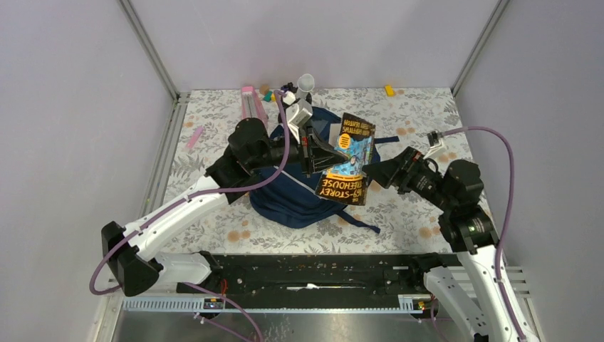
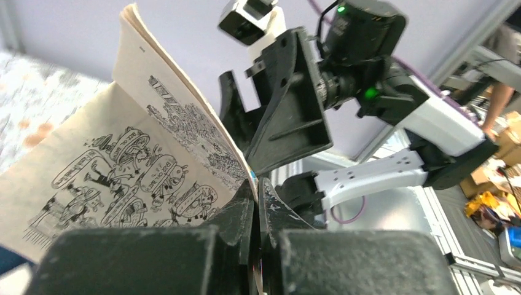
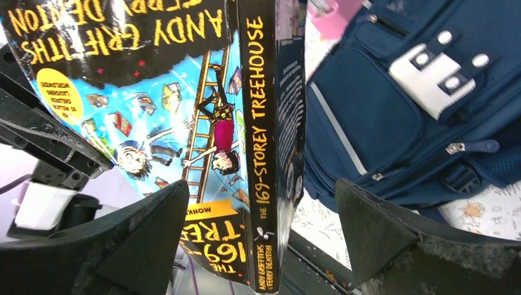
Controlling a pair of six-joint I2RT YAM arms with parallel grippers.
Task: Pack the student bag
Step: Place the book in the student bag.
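Fingers of the left gripper (image 2: 257,193) press together on the edge of a paperback book (image 1: 347,160) and hold it in the air. Those of the right gripper (image 3: 258,209) stand wide apart, one on each side of the book's spine. We cannot tell whether either one touches it.

Under the book we see the student bag (image 1: 288,203), lying flat in the middle of the floral worktop (image 1: 420,214). Its front pocket and white-grey patches face up. From above, its long axis runs from the far side towards the near edge. We cannot tell which end is its top, because the left arm and the book cover much of it. Thin straps trail off to the right.

The book hangs tilted with its cover upward. Its long axis lies roughly along the bag's, and its pages fan loose on the left side.

Along the far edge sit a pink box (image 1: 251,103), a white cup (image 1: 306,82) and a small yellow piece (image 1: 389,90).
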